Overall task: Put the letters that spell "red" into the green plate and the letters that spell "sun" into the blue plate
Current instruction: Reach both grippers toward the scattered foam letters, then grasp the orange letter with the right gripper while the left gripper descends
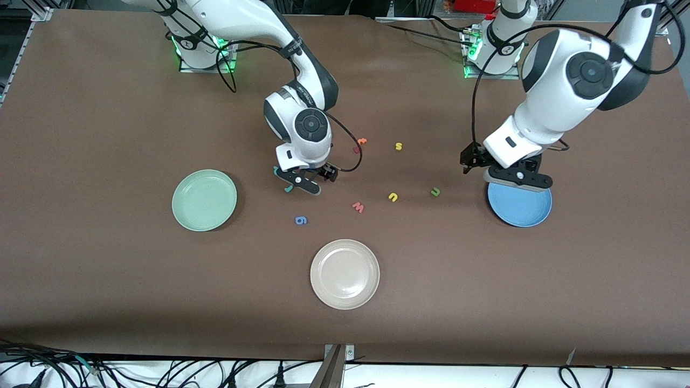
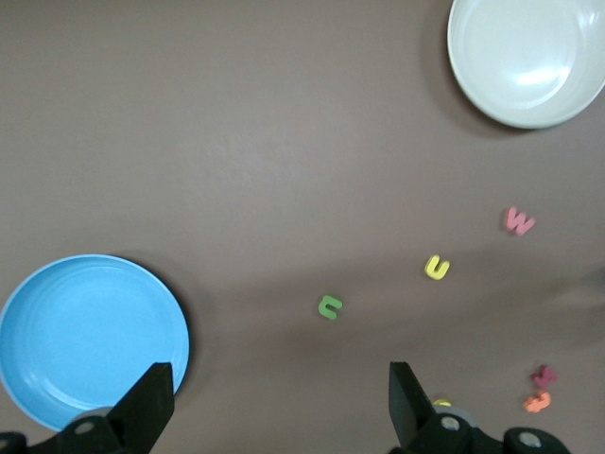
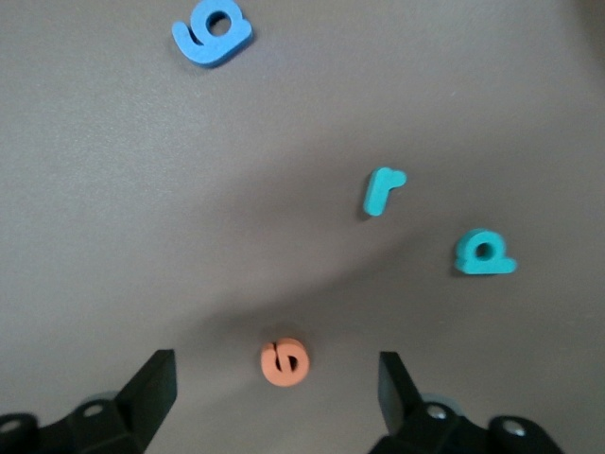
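Observation:
My right gripper [image 1: 302, 182] hangs low over the table between the green plate [image 1: 204, 200] and the loose letters. Its jaws are open, and the orange "e" [image 3: 285, 362] lies on the table between them [image 3: 276, 383], untouched. The teal "r" [image 3: 382, 190] and teal "d" [image 3: 483, 253] lie close by. My left gripper [image 1: 517, 180] is open and empty [image 2: 278, 383] over the blue plate's [image 1: 520, 207] rim. The yellow "s" [image 1: 398, 146], a yellow u/n [image 1: 393, 197] and a dark green u/n [image 1: 435, 191] lie mid-table. Both plates are bare.
A beige-white plate [image 1: 345, 274] sits nearer the front camera than the letters. A blue letter [image 1: 301, 220] and a pink "w" [image 1: 358, 207] lie between it and the other letters. Orange and red letters [image 1: 360, 144] lie beside the yellow "s".

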Available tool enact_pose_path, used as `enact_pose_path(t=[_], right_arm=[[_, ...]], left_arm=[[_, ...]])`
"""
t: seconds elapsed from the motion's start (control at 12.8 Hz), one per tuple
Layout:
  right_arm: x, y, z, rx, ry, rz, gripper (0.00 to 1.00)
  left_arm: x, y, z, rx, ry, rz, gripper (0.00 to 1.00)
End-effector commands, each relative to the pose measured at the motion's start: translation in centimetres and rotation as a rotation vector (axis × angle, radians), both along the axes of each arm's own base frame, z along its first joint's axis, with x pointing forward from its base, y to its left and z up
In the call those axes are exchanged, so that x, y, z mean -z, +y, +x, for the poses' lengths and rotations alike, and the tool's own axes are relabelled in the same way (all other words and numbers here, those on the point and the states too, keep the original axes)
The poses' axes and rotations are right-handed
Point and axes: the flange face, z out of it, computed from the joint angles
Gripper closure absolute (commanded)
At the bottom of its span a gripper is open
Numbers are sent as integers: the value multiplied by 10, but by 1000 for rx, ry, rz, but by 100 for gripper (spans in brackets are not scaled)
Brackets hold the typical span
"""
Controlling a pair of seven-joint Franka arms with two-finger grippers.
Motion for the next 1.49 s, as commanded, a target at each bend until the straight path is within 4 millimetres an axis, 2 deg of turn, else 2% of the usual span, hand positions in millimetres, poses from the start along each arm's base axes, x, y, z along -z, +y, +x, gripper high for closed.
enact_pose_path(t=[0.0, 0.08, 0.23, 0.39, 0.55, 0.63, 0.7, 0.94, 1.02, 1.1, 1.25, 1.41], right_arm=[[14, 8, -3, 57, -28, 8, 13], [17, 9, -5, 61, -26, 4, 19], [29, 7, -12, 55, -14, -10, 24], [33, 6, -14, 53, -7, -18, 27], [40, 2, -21, 50, 4, -28, 30], [41, 4, -23, 45, 5, -30, 32], [42, 2, -24, 46, 9, -33, 36], [42, 3, -25, 44, 9, -33, 38], [42, 4, -26, 43, 9, -33, 39], [43, 3, -26, 43, 10, -34, 44], [43, 4, -27, 37, 11, -33, 52], [43, 5, -28, 38, 12, -33, 52]], left_arm=[[40, -8, -7, 208, -44, -13, 0], [53, -8, -4, 282, -59, -14, 0], [78, -12, 2, 407, -71, -16, 1], [112, -22, 5, 433, -57, -31, 1], [148, -42, 0, 449, -31, -41, 1], [160, -45, -1, 450, -22, -42, 1], [173, -43, -1, 449, -5, -36, 1], [218, -27, -2, 419, 68, -27, 1], [224, -24, -2, 415, 77, -25, 1], [228, -23, -2, 413, 83, -22, 1], [250, -35, -12, 433, 115, -20, 5], [256, -46, -16, 403, 112, -16, 6]])
